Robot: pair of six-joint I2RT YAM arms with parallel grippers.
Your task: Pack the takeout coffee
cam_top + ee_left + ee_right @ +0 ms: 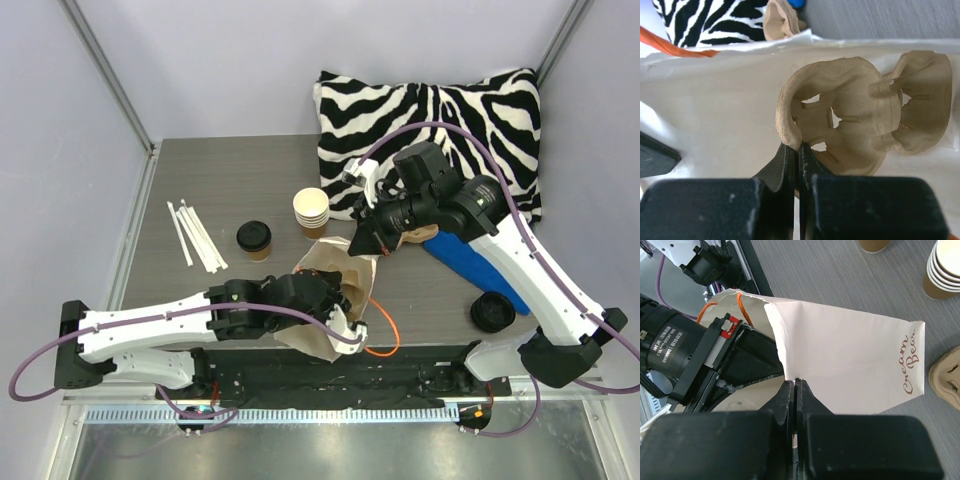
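Both tools pinched shut: the left on a pulp carrier, the right on the bag's edge.

The left tool [799, 150], inside the white paper bag [850, 360], is clamped on the rim of a pulp cup carrier [850, 110]; the right tool [795, 385] nips the bag's torn edge, jaws fully together. A second carrier [947, 377] lies on the desk [230, 170] just beyond the bag. The one takeout coffee [254, 238] stands upright outside the bag to its left, black lid up, long axis vertical. Beside it are one stack of lidless cups [311, 208] and several white sticks [195, 238]. A black lid, a blue object [470, 260] and a zebra cushion [440, 110] lie to the right.
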